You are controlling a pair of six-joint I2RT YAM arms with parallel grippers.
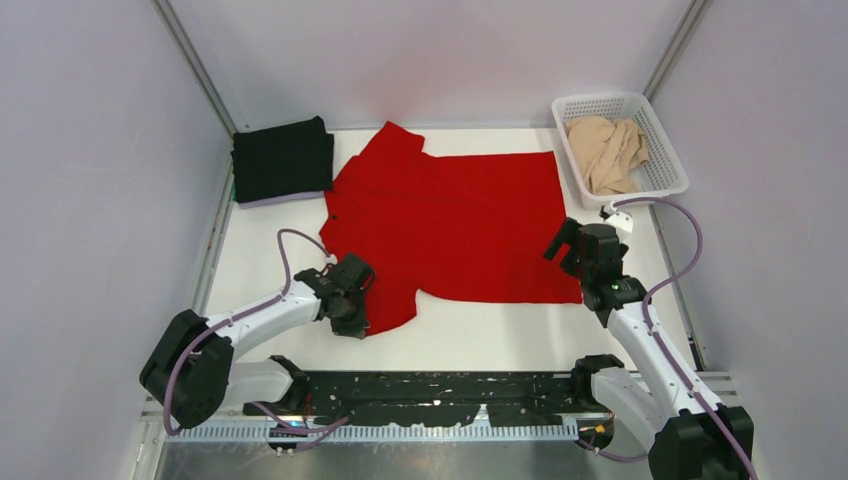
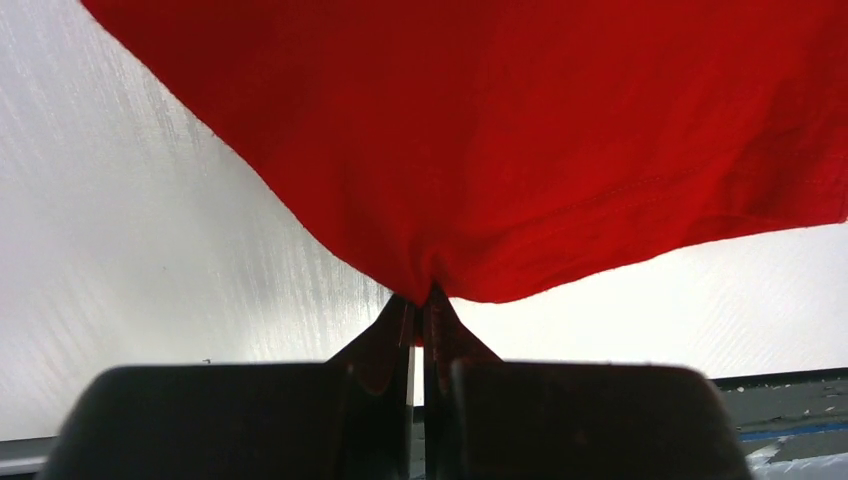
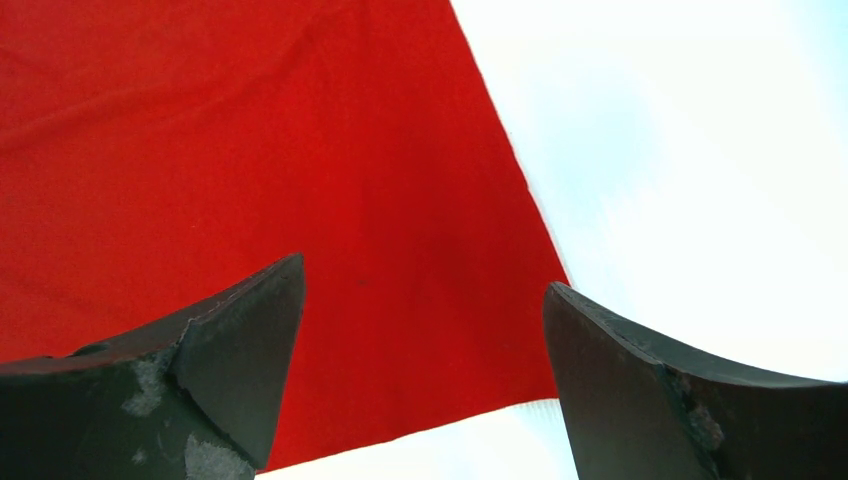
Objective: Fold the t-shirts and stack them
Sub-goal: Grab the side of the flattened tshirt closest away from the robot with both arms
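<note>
Left gripper (image 2: pixel 418 298) pinches red t-shirt (image 1: pixel 450 225) sleeve; right gripper (image 3: pixel 424 275) gapes above hem.

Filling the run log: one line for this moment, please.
left gripper: shut on red shirt sleeve | right gripper: open over hem corner | black shirt: folded | tan shirt: in basket

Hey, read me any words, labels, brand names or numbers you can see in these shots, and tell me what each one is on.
None can be read.
The red t-shirt, black t-shirt and beige t-shirt show no print or label.
The white basket is plain.
A small white piece on my right wrist, beside the basket, is too small to tell whether it has any print.
</note>
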